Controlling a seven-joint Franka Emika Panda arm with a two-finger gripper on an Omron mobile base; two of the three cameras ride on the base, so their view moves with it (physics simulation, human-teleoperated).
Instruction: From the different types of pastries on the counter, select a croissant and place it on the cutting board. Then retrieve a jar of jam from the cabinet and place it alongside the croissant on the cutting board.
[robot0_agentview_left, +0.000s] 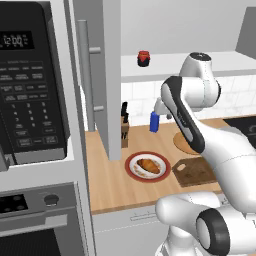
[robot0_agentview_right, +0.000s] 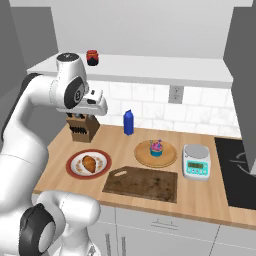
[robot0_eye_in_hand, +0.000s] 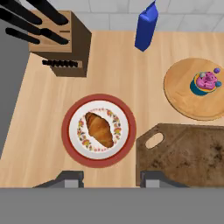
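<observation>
While the fingers (robot0_eye_in_hand: 107, 178) hover parted and empty above the counter (robot0_eye_in_hand: 48, 144), the croissant (robot0_eye_in_hand: 99, 129) lies on the red-rimmed plate (robot0_eye_in_hand: 70, 144) straight ahead of them (long axis running diagonally across their gap).

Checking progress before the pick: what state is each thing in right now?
croissant: lying on the red-rimmed plate, untouched
cutting board: bare
cupcake: upright on the round wooden plate
jar of jam: upright on the shelf, lid on
cabinet door: open
gripper: jaws apart, holding nothing
</observation>
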